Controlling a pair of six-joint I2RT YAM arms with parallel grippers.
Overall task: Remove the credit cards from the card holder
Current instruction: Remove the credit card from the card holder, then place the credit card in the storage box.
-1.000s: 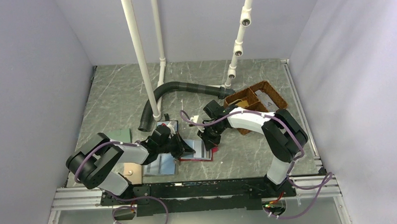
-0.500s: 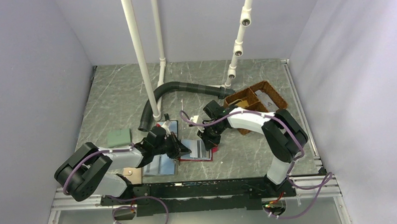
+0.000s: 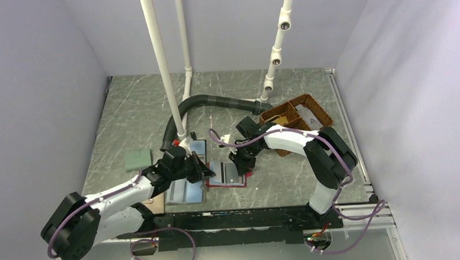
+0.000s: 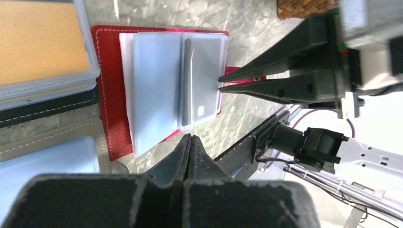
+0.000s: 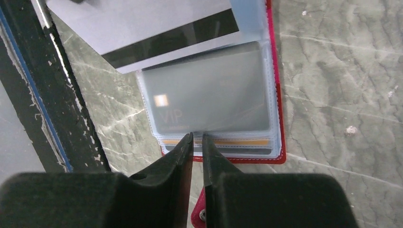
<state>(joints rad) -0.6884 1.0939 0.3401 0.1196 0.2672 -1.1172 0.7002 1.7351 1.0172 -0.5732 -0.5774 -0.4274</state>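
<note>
Top external: small red bifold card holder point(image 3: 241, 184) lies open on the grey marbled table point(image 3: 129, 110), between the two arms. Left gripper point(image 3: 205, 171) is at its left edge, right gripper point(image 3: 241, 164) over its right page. Pale blue bifold wallet point(image 3: 185, 191) sits just left of the holder, dark-framed blue wallet point(image 3: 198, 147) behind that. Brown wicker basket point(image 3: 310, 104) is far right, black corrugated hose point(image 3: 199, 102) at the back.

Left wrist: left gripper point(image 4: 188, 140) has its fingers pressed together with a thin card between them, tip just beside the holder's point(image 4: 108, 85) near edge; contact unclear. Holder shows a light blue sleeve and a grey chip card point(image 4: 204, 71). Right gripper point(image 4: 221, 82) points at the holder's right edge.

Right wrist: right gripper point(image 5: 197, 138) is cracked apart by a narrow slit, tips against the edge of the clear sleeve stack; nothing seen in the slit. Top sleeve holds the grey card point(image 5: 209, 92), marked VIP. Tan-orange credit card point(image 5: 228, 142) edge shows under it, inside the holder point(image 5: 274, 85). Pale card with black stripe point(image 5: 157, 33) is beyond, held by the left gripper.
</note>
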